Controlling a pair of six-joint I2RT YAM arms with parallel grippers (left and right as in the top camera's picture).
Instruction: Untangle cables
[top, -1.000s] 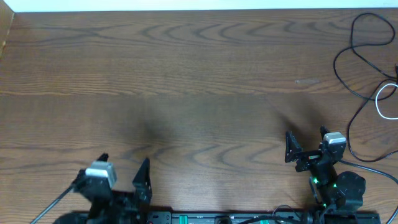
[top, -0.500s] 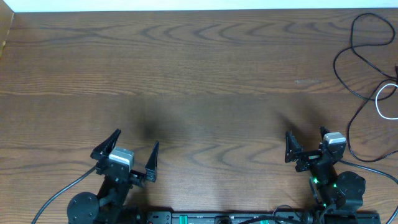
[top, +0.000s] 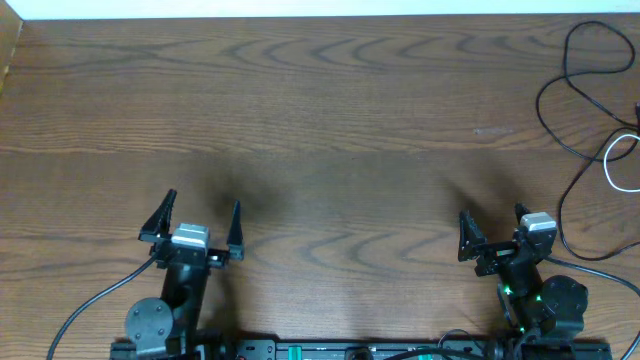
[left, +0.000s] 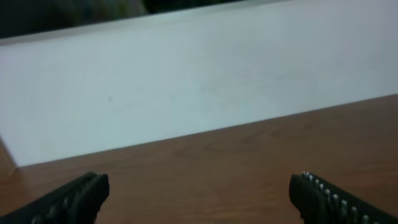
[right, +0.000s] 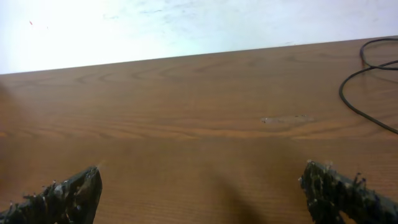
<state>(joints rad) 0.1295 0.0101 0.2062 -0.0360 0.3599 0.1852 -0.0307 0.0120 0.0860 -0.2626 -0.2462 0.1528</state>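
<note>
The left claw (top: 204, 201) and right claw (top: 492, 212) hung wide and empty over the near side of the desk (top: 330, 100). The black cables (top: 553, 122) and the white cable (top: 611, 166) lay looped at the far right edge, neither claw touching them.

1. Left pincer (left: 199, 200) spread wide, nothing between; dark fingertips (left: 69, 198) at the bottom corners.
2. Brown wood desk (left: 249, 158) fills the lower half, blurry.
3. White surface (left: 186, 81) beyond the desk's far edge.
</note>
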